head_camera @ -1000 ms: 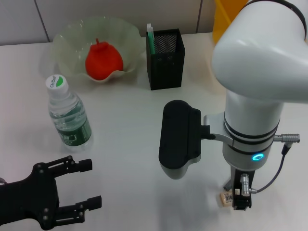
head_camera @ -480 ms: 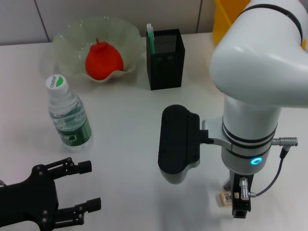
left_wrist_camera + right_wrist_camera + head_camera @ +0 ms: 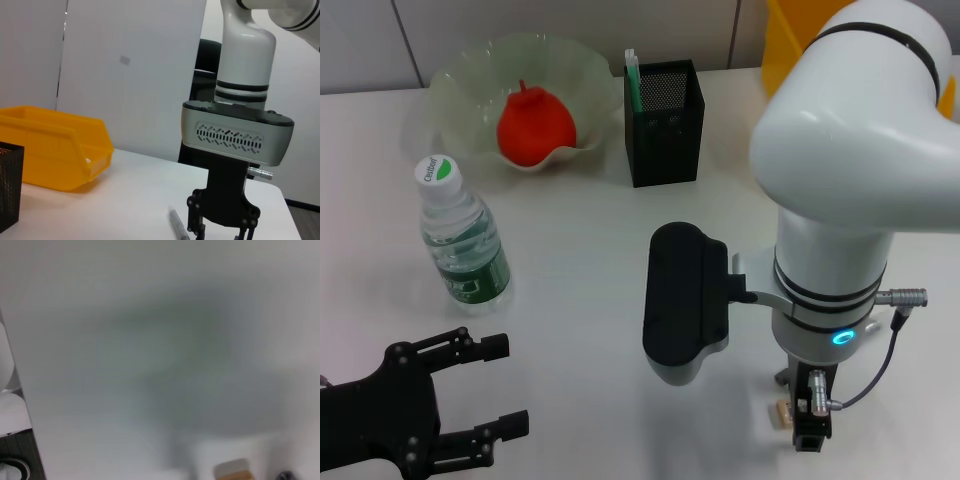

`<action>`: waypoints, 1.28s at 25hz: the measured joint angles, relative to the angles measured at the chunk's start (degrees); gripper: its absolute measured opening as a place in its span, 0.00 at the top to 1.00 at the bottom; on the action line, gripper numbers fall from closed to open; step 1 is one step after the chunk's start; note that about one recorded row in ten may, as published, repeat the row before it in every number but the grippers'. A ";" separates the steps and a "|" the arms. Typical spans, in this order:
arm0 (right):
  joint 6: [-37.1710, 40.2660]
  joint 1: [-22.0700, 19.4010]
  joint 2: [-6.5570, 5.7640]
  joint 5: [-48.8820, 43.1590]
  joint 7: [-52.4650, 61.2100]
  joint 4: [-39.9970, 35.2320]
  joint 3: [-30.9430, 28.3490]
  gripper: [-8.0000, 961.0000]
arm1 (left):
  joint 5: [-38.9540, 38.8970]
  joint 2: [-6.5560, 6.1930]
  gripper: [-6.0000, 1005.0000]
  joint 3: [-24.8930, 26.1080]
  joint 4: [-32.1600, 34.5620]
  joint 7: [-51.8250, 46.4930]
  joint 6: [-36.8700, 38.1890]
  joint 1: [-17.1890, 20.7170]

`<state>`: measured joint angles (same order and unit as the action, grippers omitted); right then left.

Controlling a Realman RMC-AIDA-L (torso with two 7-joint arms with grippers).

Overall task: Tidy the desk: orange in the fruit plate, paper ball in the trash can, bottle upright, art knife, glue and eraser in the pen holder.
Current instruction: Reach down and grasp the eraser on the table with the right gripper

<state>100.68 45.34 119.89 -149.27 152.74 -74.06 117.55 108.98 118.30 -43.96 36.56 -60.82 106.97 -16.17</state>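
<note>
At the near left corner of the white tabletop the left claw hovers with its two black fingers spread well apart and nothing between them. Beyond it stands the bottle, upright, its white-and-green cap on top. Farther back sits the fruit plate, with the orange resting inside it. Just to the right of the plate is the pen holder, a black mesh box with a slim green-and-white stick poking up from its left corner.

On the right side the right arm reaches straight down, and the right claw is low over the tabletop at the near edge. The eraser lies on the tabletop touching or just beside the claw's left side; only a sliver of beige shows past the black finger. Whether the fingers are closed on it I cannot tell. The right wrist view shows a corner of the eraser very near. In the left wrist view the right claw shows lowered towards the tabletop, with a slim grey pen-like thing lying just beside it. The trash can stands at the far right behind the arm; the left wrist view shows the trash can too.
</note>
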 joint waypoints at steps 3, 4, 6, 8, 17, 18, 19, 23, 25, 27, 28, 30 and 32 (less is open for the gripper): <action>-0.11 0.09 0.00 0.06 0.00 0.27 0.02 0.42 | 0.00 0.00 0.22 0.02 0.00 0.00 0.04 0.00; -0.15 0.11 0.00 0.07 0.00 0.32 0.04 0.42 | -0.02 0.00 0.22 0.07 0.00 0.00 0.05 0.00; -0.15 0.11 0.00 0.07 0.00 0.39 0.07 0.43 | -0.06 0.00 0.22 0.24 0.01 -0.01 0.07 0.00; -0.15 0.10 0.00 0.08 0.00 0.42 0.07 0.44 | -0.08 0.00 0.22 0.37 0.14 -0.04 0.14 0.00; -0.33 0.13 0.00 0.13 0.01 0.85 0.18 0.50 | -0.09 0.00 0.22 0.52 0.35 -0.08 0.17 0.00; -0.36 0.14 0.00 0.13 0.01 0.87 0.27 0.51 | -0.09 0.00 0.22 0.52 0.35 -0.08 0.17 0.00; -0.37 0.15 0.00 0.13 0.04 0.89 0.43 0.53 | -0.09 -0.01 0.22 0.57 0.35 -0.08 0.18 0.00; -0.84 0.17 0.00 0.08 0.26 0.95 0.75 0.59 | -0.09 -0.08 0.22 0.72 0.35 -0.06 0.17 0.00; -0.98 0.17 0.00 0.07 0.30 1.04 0.85 0.61 | -0.09 -0.08 0.22 0.72 0.36 -0.05 0.17 0.00; -0.98 0.17 0.00 0.01 0.38 1.08 1.11 0.62 | -0.09 -0.09 0.22 0.74 0.39 -0.04 0.17 0.00; -0.98 0.18 0.00 -0.10 0.47 1.08 1.33 0.63 | -0.09 -0.09 0.22 0.79 0.37 -0.04 0.17 0.00; -0.99 0.20 0.00 -0.28 0.63 0.95 1.61 0.65 | -0.09 -0.09 0.22 0.86 0.34 -0.03 0.17 0.00; -0.98 0.22 0.00 -0.31 0.66 0.99 1.62 0.66 | -0.08 -0.09 0.22 1.13 0.28 0.02 0.17 0.07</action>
<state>99.70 45.55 119.88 -149.59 153.40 -73.06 119.16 108.89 118.21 -42.83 36.84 -60.80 107.14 -16.10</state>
